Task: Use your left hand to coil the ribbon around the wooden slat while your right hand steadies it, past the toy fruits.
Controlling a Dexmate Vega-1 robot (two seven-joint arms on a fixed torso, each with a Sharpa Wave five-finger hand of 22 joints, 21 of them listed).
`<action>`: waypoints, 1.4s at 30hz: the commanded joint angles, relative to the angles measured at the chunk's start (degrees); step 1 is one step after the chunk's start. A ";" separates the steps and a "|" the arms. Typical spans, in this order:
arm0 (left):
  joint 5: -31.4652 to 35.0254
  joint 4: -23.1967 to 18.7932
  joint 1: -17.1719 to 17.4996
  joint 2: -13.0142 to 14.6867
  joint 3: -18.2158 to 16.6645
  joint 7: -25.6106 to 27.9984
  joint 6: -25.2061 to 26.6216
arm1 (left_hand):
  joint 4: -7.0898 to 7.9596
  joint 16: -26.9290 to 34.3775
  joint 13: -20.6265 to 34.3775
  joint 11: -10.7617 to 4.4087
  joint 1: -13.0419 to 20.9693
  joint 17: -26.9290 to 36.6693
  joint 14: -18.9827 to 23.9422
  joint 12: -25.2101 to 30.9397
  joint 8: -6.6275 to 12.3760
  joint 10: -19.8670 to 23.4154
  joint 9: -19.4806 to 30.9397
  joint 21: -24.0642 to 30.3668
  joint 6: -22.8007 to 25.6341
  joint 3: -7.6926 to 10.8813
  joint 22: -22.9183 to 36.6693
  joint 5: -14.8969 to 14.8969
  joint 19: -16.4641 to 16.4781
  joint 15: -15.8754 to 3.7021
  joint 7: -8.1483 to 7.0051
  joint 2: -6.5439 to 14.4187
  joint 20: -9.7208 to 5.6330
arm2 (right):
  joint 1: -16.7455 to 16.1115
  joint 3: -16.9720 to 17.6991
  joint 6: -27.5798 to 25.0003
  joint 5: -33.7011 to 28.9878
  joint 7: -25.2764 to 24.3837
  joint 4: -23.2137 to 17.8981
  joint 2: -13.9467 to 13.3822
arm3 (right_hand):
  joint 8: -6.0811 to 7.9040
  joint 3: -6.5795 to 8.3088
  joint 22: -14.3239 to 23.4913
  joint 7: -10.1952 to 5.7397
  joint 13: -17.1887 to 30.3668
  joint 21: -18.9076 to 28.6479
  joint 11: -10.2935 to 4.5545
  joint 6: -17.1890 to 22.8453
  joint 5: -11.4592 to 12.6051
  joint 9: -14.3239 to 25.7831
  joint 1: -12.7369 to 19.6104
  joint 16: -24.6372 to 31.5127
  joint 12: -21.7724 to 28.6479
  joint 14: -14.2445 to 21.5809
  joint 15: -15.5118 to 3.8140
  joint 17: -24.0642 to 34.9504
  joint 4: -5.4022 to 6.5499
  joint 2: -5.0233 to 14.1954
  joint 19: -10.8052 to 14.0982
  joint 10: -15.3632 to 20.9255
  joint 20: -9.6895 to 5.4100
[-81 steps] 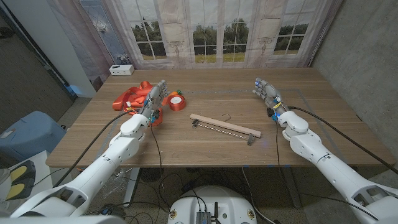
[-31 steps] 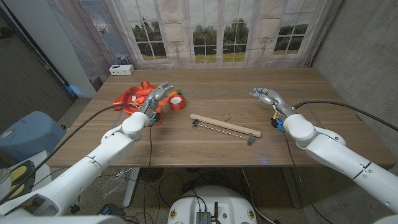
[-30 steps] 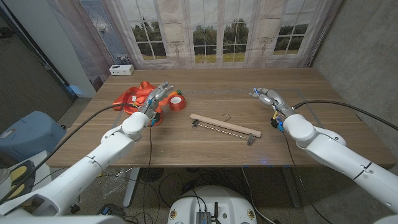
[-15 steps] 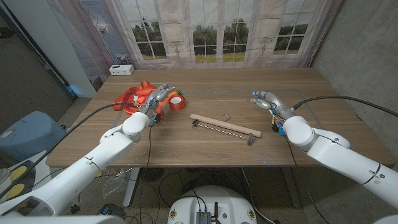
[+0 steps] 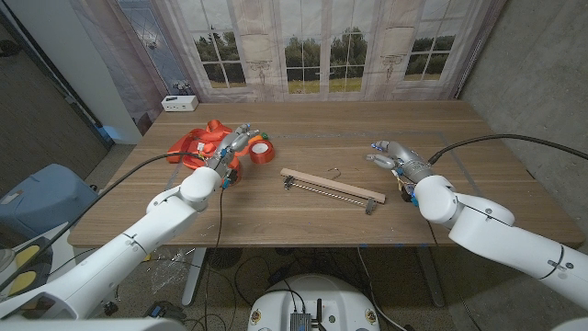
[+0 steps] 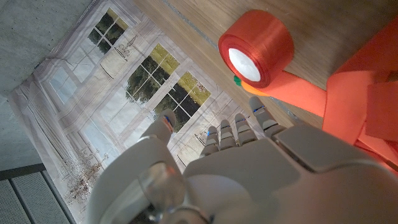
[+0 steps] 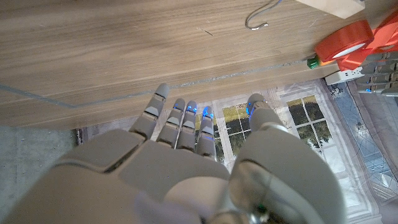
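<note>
An orange ribbon roll [image 5: 262,151] lies on the table left of centre, its loose ribbon [image 5: 196,142] piled further left. My left hand [image 5: 233,146] hovers just left of the roll, fingers apart and holding nothing; in the left wrist view the left hand [image 6: 249,155] reaches toward the roll [image 6: 255,48] and ribbon [image 6: 348,99]. The wooden slat [image 5: 333,185] lies at the middle, on a slant. My right hand [image 5: 393,154] is right of the slat's far end, apart from it, with its fingers [image 7: 180,118] stretched out and empty. A small green-tipped piece [image 6: 236,79] sits against the roll.
A small metal hook [image 5: 334,170] lies just behind the slat, and the hook [image 7: 261,18] shows again in the right wrist view. A white box [image 5: 177,102] stands at the back left edge. Bare table lies between the slat and the front edge.
My right hand has come inward and nearer, from the right side toward the slat's right end. My left hand has stayed by the ribbon roll.
</note>
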 commanded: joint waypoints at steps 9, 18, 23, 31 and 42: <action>0.03 0.80 -0.48 -0.13 0.05 -1.29 -0.85 | 0.13 0.20 0.26 0.44 -0.19 0.29 -0.12 -0.07 -0.07 -0.09 0.16 -0.48 -0.02 0.01 0.06 -0.16 0.00 0.23 0.19 0.75 0.20 | 5.03 -8.75 -11.05 -7.37 4.28 -4.61 -1.05 | 0.47 0.40 0.20 -0.31 0.25 -0.01 -0.22 1.86 0.08 0.27 1.76 0.52 0.36 0.90 -0.43 0.04 -0.63 0.00 1.27 0.98 -0.10; 0.14 1.55 -1.10 -0.50 0.37 -1.67 -1.18 | 0.15 0.17 0.26 0.43 -0.27 0.29 -0.17 -0.11 -0.09 -0.11 0.16 -0.55 -0.01 -0.01 0.07 -0.16 0.11 0.23 0.25 0.82 0.20 | 7.27 -12.12 -13.36 -9.59 6.84 -5.30 -1.31 | 0.61 0.41 0.21 -0.43 0.26 -0.07 -0.26 2.58 0.10 0.28 2.20 0.62 0.38 1.31 -0.69 0.02 -0.66 -0.15 1.54 1.38 -0.03; 0.09 1.99 -1.32 -0.71 0.52 -1.86 -1.35 | 0.15 0.17 0.26 0.43 -0.31 0.29 -0.17 -0.11 -0.10 -0.08 0.16 -0.61 0.00 -0.01 0.07 -0.16 0.15 0.23 0.27 0.87 0.23 | 8.41 -13.65 -14.24 -10.27 8.37 -5.34 -1.18 | 0.69 0.40 0.22 -0.44 0.27 -0.10 -0.38 3.01 0.12 0.28 2.47 0.62 0.40 1.40 -0.88 0.01 -0.69 -0.28 1.74 1.60 0.01; -0.14 2.80 -1.84 -0.97 0.75 -2.37 -1.46 | 0.15 0.16 0.27 0.38 -0.39 0.28 -0.18 -0.16 -0.11 -0.15 0.17 -0.71 0.03 -0.03 0.08 -0.16 0.23 0.26 0.28 0.92 0.23 | 11.64 -17.78 -16.22 -12.53 11.39 -4.49 -0.34 | 0.73 0.41 0.22 -0.46 0.27 -0.17 -0.61 3.51 0.16 0.29 2.99 0.54 0.32 1.47 -1.08 -0.07 -0.85 -0.64 1.99 1.73 0.02; -0.20 3.96 -2.98 -1.25 1.20 -3.15 -1.48 | 0.21 0.15 0.28 0.49 -0.57 0.30 -0.20 -0.18 -0.18 -0.12 0.17 -0.88 -0.05 -0.09 0.08 -0.17 0.31 0.22 0.29 0.99 0.21 | 14.35 -21.34 -18.63 -13.91 13.66 -2.92 1.27 | 0.70 0.59 0.21 -0.63 0.28 -0.28 -0.92 4.20 0.34 0.30 4.60 0.47 0.15 2.11 -1.50 -0.31 -1.26 -1.74 2.62 1.93 -0.08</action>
